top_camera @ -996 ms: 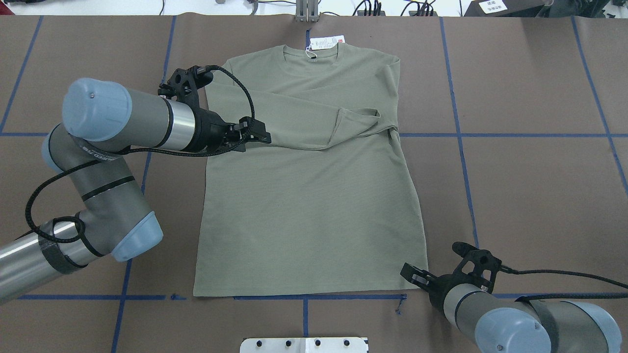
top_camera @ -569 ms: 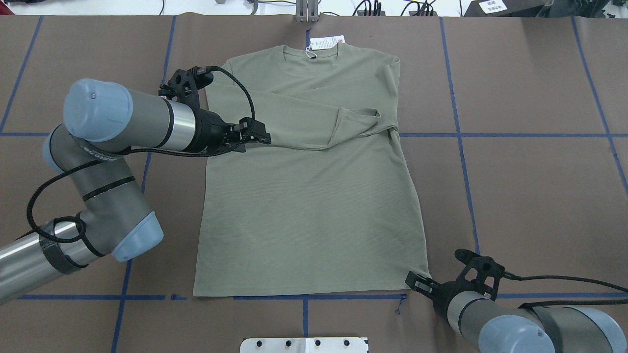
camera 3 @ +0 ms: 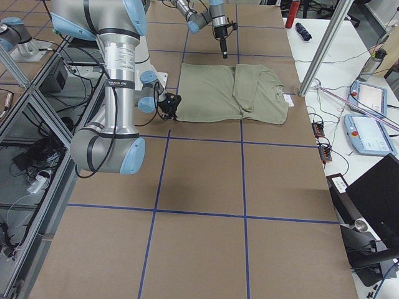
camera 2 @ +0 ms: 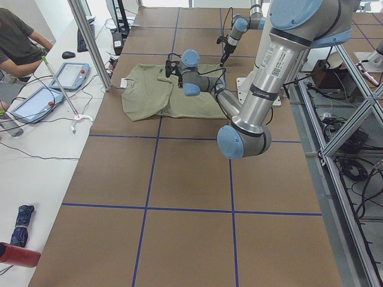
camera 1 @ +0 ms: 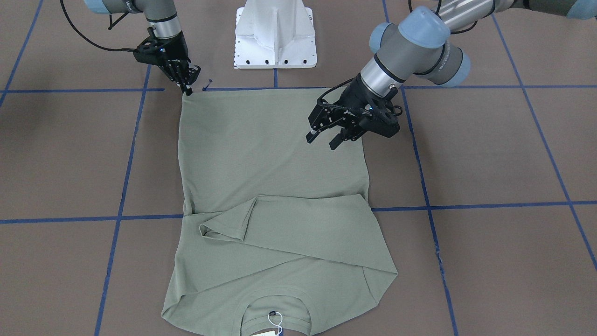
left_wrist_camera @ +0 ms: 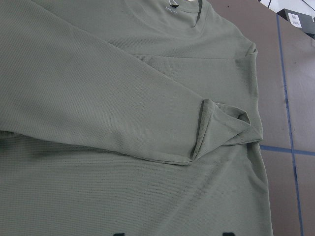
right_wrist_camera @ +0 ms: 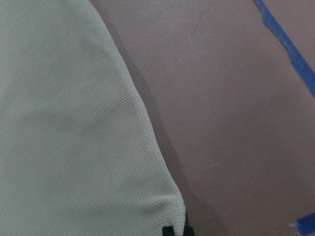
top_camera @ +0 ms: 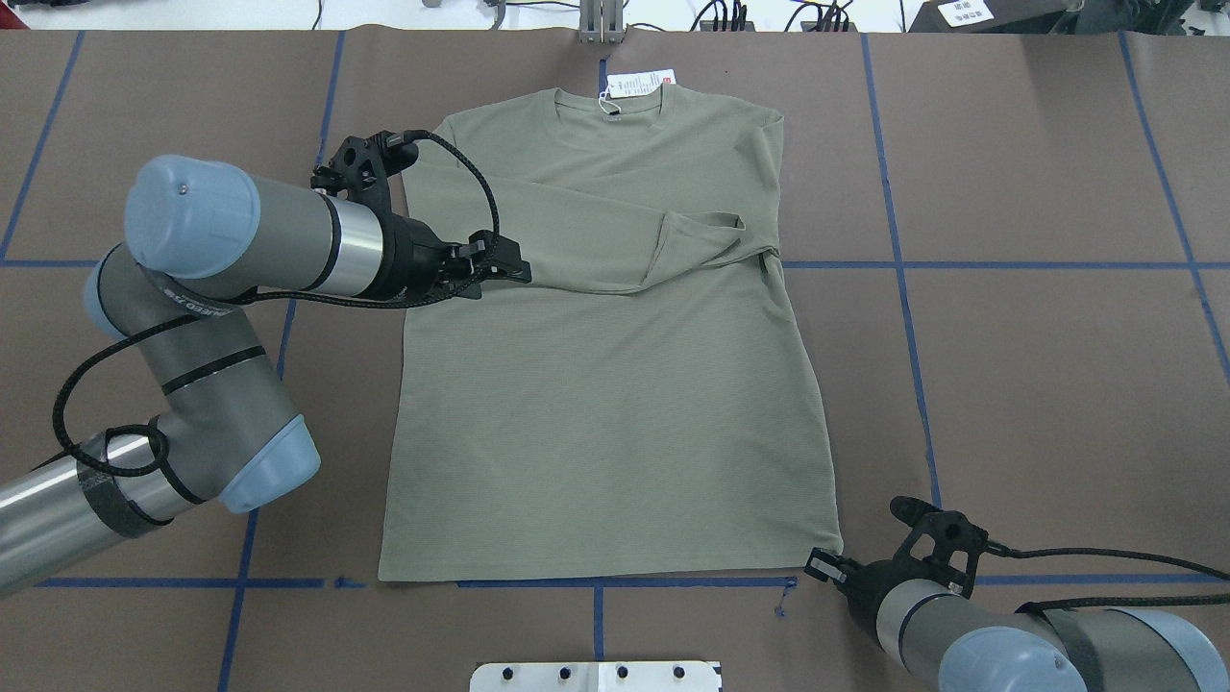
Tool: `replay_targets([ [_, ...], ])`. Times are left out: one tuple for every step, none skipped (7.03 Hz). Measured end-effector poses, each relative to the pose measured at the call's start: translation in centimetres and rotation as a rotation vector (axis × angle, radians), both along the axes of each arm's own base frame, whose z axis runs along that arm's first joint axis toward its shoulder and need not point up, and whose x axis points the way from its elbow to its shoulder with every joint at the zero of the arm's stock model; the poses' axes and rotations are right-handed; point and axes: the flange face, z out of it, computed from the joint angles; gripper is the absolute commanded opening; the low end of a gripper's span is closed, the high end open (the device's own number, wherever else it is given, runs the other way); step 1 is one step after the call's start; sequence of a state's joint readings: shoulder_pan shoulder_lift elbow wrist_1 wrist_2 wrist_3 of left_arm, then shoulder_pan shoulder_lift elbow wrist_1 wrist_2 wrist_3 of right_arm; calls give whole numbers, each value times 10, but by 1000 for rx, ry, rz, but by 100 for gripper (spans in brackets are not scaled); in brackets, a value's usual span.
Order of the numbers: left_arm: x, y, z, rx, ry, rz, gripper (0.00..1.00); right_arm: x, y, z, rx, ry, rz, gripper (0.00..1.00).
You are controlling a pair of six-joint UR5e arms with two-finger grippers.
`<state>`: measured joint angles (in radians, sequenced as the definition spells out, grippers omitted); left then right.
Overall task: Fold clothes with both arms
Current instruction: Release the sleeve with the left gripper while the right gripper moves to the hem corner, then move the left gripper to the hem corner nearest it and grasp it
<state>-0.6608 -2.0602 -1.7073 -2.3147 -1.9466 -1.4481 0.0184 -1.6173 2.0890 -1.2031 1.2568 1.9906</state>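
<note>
Nearest the robot, the right pincer [top_camera: 817, 564] points down at the tabletop [top_camera: 1038, 384], its tip touching the shirt's [top_camera: 605, 423] right hem corner. The cloth runs away and leftward from it, and I cannot tell whether it has nipped the fabric. The left pincer [camera 1: 322, 142] hangs open over the shirt's left side, well apart from the other hem corner. The shirt lies flat, long axis hem to neck [top_camera: 607, 104], sleeves [top_camera: 596, 240] folded across the chest.

The right gripper [right_wrist_camera: 175, 232] is cut off at the view's bottom edge; whether its fingers [right_wrist_camera: 168, 231] pinch the shirt [right_wrist_camera: 74, 147] corner between them cannot be told.
</note>
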Motion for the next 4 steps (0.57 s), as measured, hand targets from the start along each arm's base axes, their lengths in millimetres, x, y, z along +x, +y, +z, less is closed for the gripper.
replay_targets([
  [0, 0, 0, -1, 0, 0, 73, 3, 0, -3, 0, -6, -1, 0],
  [-1, 1, 2, -26, 2, -6, 72, 11, 0, -9, 1, -19, -1, 0],
  [-4, 7, 10, -103, 14, -29, 72, 21, 1, -18, 1, -35, -2, 0],
  [-4, 26, 23, -189, 6, -61, 72, 26, 1, -23, 1, -46, -4, 0],
])
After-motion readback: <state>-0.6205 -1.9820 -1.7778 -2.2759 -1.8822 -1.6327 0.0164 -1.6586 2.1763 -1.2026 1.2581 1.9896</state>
